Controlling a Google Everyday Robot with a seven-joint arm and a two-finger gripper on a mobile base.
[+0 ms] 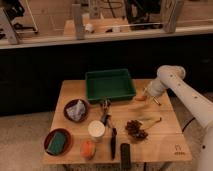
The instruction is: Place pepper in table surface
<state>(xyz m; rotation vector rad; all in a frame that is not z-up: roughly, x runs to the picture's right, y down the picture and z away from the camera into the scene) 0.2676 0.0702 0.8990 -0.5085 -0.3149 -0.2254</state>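
Note:
The pepper (140, 98) is a small orange-red sliver just right of the green tray, at the tip of my gripper (146, 96). The gripper reaches in from the right on a white arm (172, 82), pointing down and left, and is shut on the pepper close above the table surface (160, 137). That surface is a light wooden top with a small dark logo (177, 149) at its near right corner. I cannot tell whether the pepper touches the wood.
A green tray (110, 85) sits at the back centre. On the left stand a dark bowl with crumpled material (76, 110) and a red bowl with a green sponge (57, 142). A white cup (96, 129), orange fruit (88, 148), black bar (125, 152), brown cluster (136, 129) and yellowish stick (150, 121) fill the front.

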